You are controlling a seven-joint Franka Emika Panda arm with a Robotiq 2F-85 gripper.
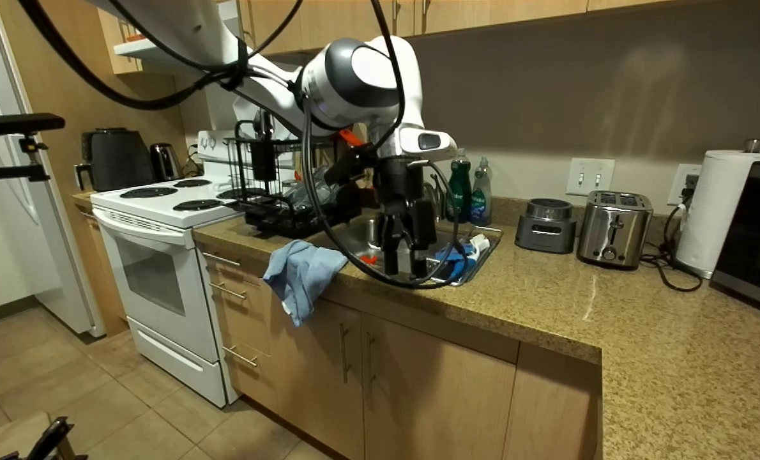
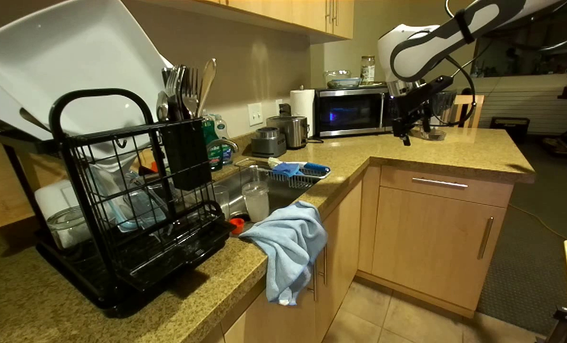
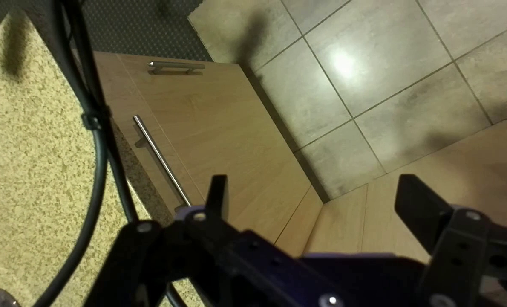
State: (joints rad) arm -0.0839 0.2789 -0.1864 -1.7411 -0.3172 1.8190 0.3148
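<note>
Jaws wide apart, nothing held. Gripper [image 3: 315,187] hangs low-centre in the wrist view; nearest things look to be the countertop [image 3: 32,170], left of frame, and the drawer handle [image 3: 161,159], left of centre. I'd approach either slowly, checking that the looped cable [image 3: 95,192] doesn't snag.
</note>
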